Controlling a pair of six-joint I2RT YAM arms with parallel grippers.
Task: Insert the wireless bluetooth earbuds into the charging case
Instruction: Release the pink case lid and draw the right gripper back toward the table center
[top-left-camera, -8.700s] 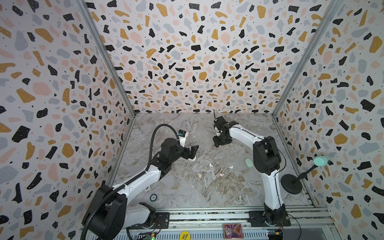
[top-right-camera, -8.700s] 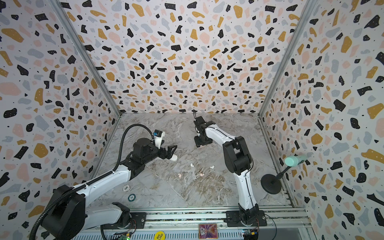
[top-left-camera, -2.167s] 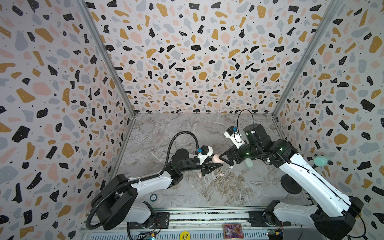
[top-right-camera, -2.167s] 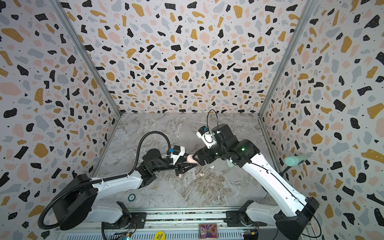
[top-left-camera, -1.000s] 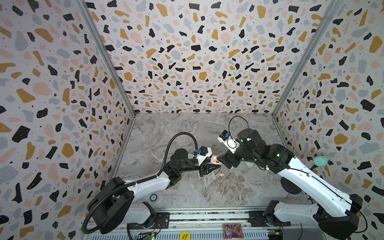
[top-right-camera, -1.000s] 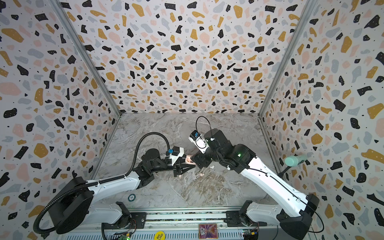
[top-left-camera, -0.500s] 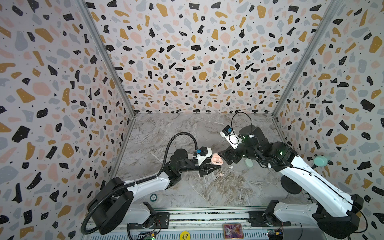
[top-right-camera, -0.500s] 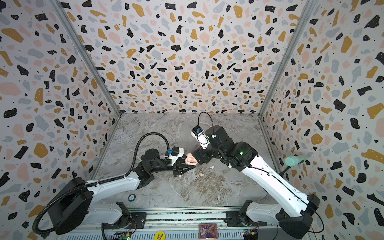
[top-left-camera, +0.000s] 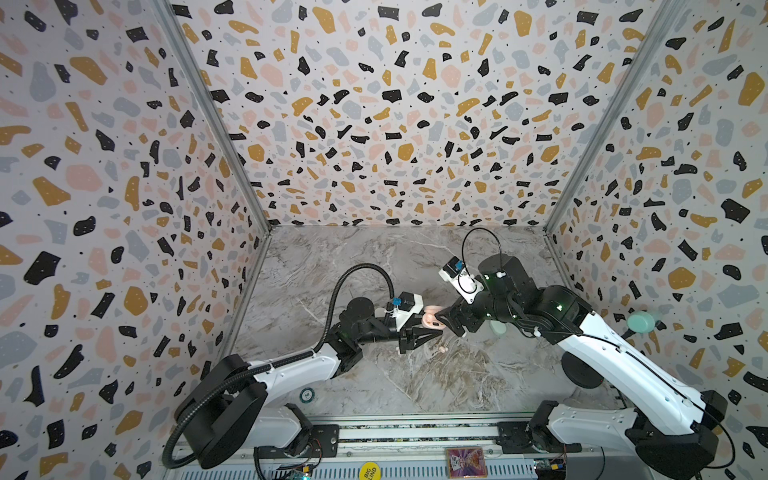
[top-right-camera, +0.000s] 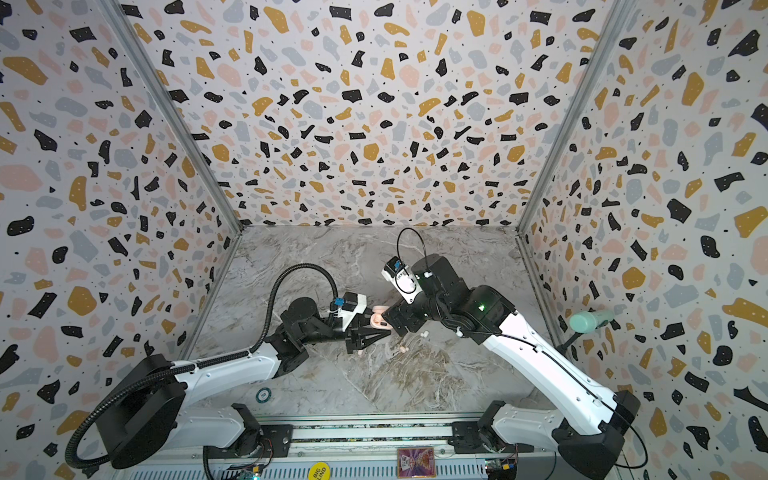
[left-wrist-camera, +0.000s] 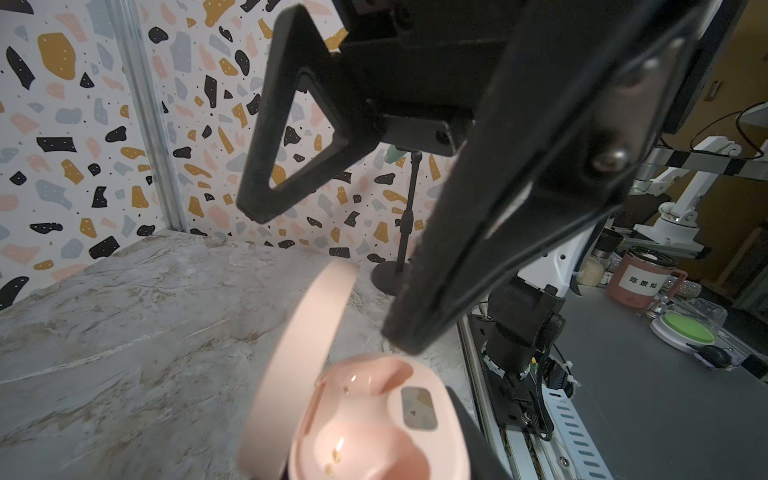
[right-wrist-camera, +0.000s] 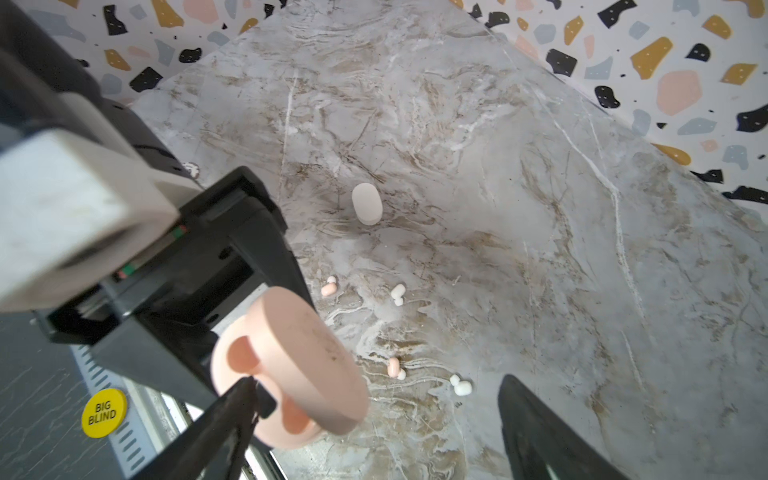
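Note:
My left gripper (top-left-camera: 419, 332) is shut on the base of a pale pink charging case (top-left-camera: 432, 319), held above the marble floor with its lid swung open. In the left wrist view the case (left-wrist-camera: 374, 424) shows two empty wells and gold contacts. My right gripper (right-wrist-camera: 374, 436) stands open right beside the case (right-wrist-camera: 291, 365). One of its fingers (right-wrist-camera: 216, 428) lies against the open side and the other is well clear. Below on the floor lie the earbuds: a pink earbud (right-wrist-camera: 392, 368), a white earbud (right-wrist-camera: 460, 385), another pink one (right-wrist-camera: 328, 286) and another white one (right-wrist-camera: 397, 294).
A shut white case (right-wrist-camera: 366, 203) lies farther back on the floor. A mint case (top-left-camera: 497, 328) sits under the right arm. A black stand (top-left-camera: 582, 374) with a mint head stands by the right wall. The terrazzo walls close three sides, and a metal rail (top-left-camera: 415, 432) runs along the front.
The right gripper's jaws have spread wider beside the case, and the arm has risen far and moved sideways. The left arm holds the open pink case still.

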